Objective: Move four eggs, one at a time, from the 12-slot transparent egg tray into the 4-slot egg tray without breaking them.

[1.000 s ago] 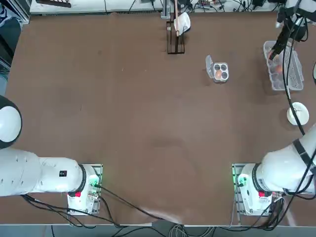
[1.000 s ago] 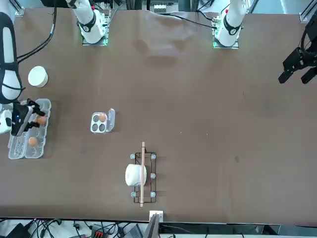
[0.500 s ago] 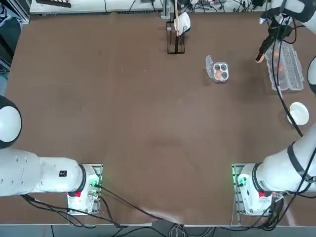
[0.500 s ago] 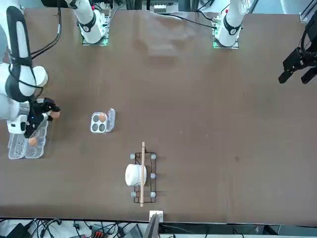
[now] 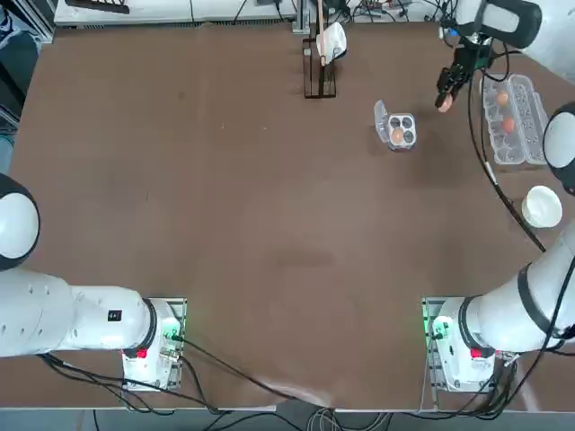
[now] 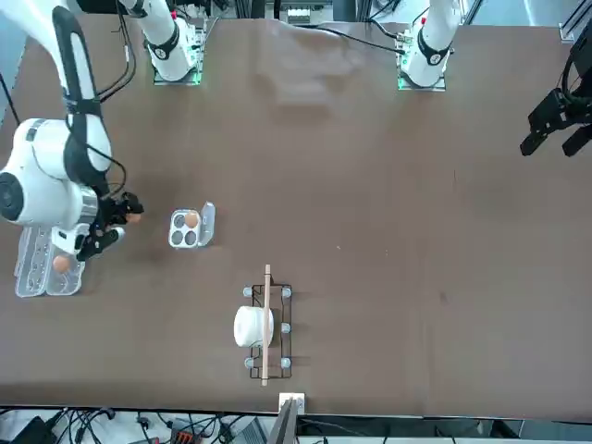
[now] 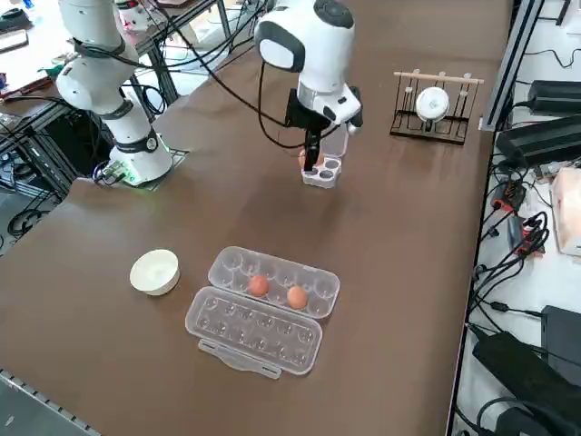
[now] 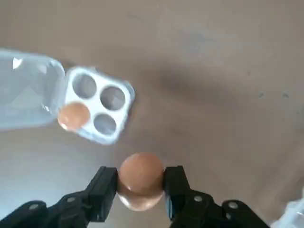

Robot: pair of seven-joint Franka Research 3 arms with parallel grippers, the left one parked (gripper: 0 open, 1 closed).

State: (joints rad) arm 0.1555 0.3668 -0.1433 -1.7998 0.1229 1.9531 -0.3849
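My right gripper (image 5: 444, 101) hangs above the table, shut on an orange-brown egg (image 8: 141, 179) that sits between its two fingers. It is between the two trays, a short way from the 4-slot egg tray (image 5: 409, 124). That small clear tray holds one egg (image 5: 396, 135) in a cup beside its open flap lid; its other three cups (image 8: 113, 97) show empty. The 12-slot transparent egg tray (image 7: 231, 265) lies open near the table's right edge with two eggs (image 7: 259, 285) (image 7: 296, 297) side by side in one row.
A white bowl (image 5: 542, 206) sits on the table just beyond one end of the long tray. A small dark rack with a wooden rod and a white roll (image 5: 320, 58) stands at the far edge, left of the small tray. The parked left arm stays at the near left.
My right gripper lifted an egg out of the long tray and carried it left, toward the small tray. The long tray now shows two eggs.
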